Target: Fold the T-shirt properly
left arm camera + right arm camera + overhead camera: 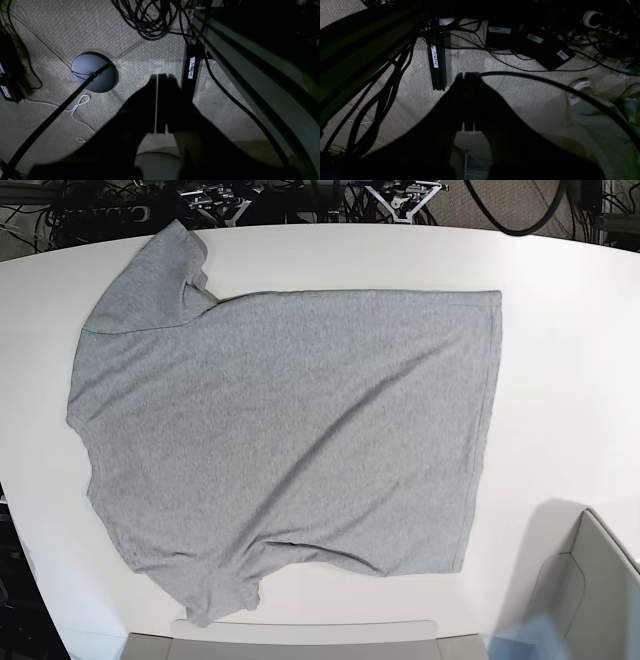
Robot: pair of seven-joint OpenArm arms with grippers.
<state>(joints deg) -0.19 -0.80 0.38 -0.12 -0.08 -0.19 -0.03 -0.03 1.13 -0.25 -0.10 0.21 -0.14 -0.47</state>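
Lying flat, plain side up, the T-shirt (pixel 290 430); both claws (pixel 157 77) (pixel 464 75) closed, empty, beside "ASIMOV" labels (pixel 191 67).

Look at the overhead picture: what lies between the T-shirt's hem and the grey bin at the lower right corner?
In the base view, only bare white table separates the T-shirt hem from the grey bin; nothing else lies there.

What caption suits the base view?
Plain heather-grey short-sleeved T-shirt spread flat and unfolded on a white table.

The T-shirt (pixel 290 430) hides its underside; a grey bin (pixel 600 600) at 5 o'clock is cut by the frame edge
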